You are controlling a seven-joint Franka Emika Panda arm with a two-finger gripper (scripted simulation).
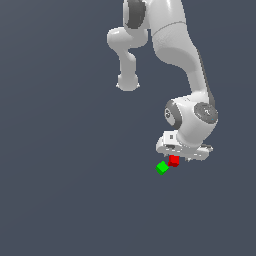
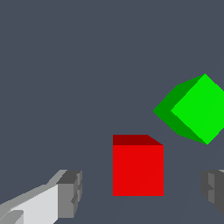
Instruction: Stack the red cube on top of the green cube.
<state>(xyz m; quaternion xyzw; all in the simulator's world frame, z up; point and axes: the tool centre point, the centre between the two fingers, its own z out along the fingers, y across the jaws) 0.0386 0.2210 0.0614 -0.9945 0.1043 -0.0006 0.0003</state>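
A tiny red cube (image 1: 173, 160) rests on the dark grey floor just under my hand, with the tiny green cube (image 1: 161, 168) close beside it toward the exterior view's left and slightly nearer. In the wrist view the red cube (image 2: 138, 169) stands between my two fingertips, with a gap on each side, and the green cube (image 2: 193, 109) lies turned at an angle just beyond it. My gripper (image 2: 140, 192) is open and straddles the red cube without touching it. In the exterior view my gripper (image 1: 176, 156) is mostly hidden by the hand.
The white arm (image 1: 182, 55) reaches down from the top of the exterior view. A plain dark grey floor (image 1: 65, 190) spreads all around the two cubes.
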